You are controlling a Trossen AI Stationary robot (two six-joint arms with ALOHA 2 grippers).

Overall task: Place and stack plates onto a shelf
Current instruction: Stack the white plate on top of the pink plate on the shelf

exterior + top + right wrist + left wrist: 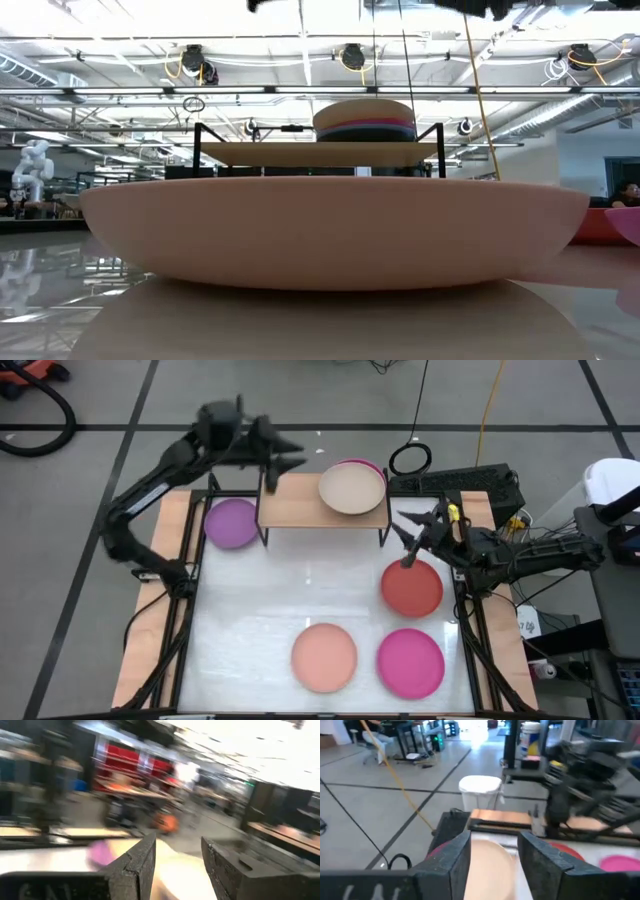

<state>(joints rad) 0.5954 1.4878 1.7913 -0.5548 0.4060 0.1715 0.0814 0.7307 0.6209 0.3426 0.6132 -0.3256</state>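
Observation:
The light-wood shelf (300,512) (300,153) stands at the table's far side. On its right half sits a stack of plates (352,488) (365,122), beige on top, with black, blue and magenta rims below. The purple plate (232,522), red plate (412,590), salmon plate (324,656) (330,230) and a magenta plate (411,663) lie flat on the white table. My left gripper (292,460) (495,855) is open above the shelf's far left end, its fingers pointing toward the stack. My right gripper (415,538) (179,855) is open, over the red plate's far rim.
A black textured case and cables lie beyond the shelf's right end. A white bin (480,790) stands on the floor past the table. Bare white tabletop (260,610) lies between the purple and salmon plates. Black shelf legs (263,532) stand at the board's corners.

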